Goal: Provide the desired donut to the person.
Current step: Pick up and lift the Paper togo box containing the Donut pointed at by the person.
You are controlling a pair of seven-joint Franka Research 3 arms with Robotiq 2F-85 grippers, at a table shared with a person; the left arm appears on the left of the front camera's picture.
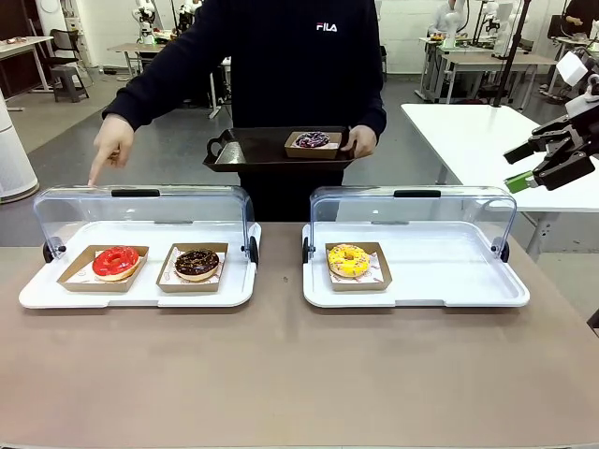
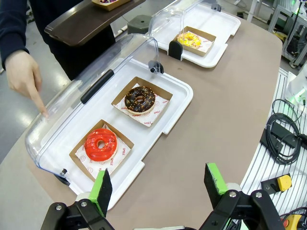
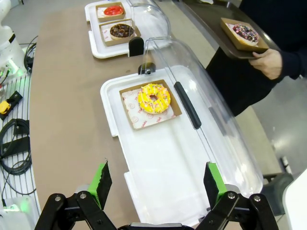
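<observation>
The person (image 1: pixel 299 56) in a black sweatshirt stands at the far side and holds a black tray (image 1: pixel 253 154) bearing a purple donut (image 1: pixel 312 140). Their other hand (image 1: pixel 110 145) points a finger down at the left case, on the red donut's side. A red donut (image 1: pixel 115 262) and a chocolate donut (image 1: pixel 197 264) lie in cardboard boats on the left white tray (image 1: pixel 140 297). A yellow donut (image 1: pixel 348 260) lies on the right tray (image 1: pixel 449 281). My left gripper (image 2: pixel 157 179) hangs open above the table's near edge. My right gripper (image 1: pixel 518 166) is open, raised off to the right.
Both cases have their clear lids (image 1: pixel 140 201) swung up toward the person. The brown table (image 1: pixel 299 374) stretches in front of the trays. Cables and a yellow box (image 2: pixel 283 182) lie beside the table. A white table (image 1: pixel 468 131) stands at the back right.
</observation>
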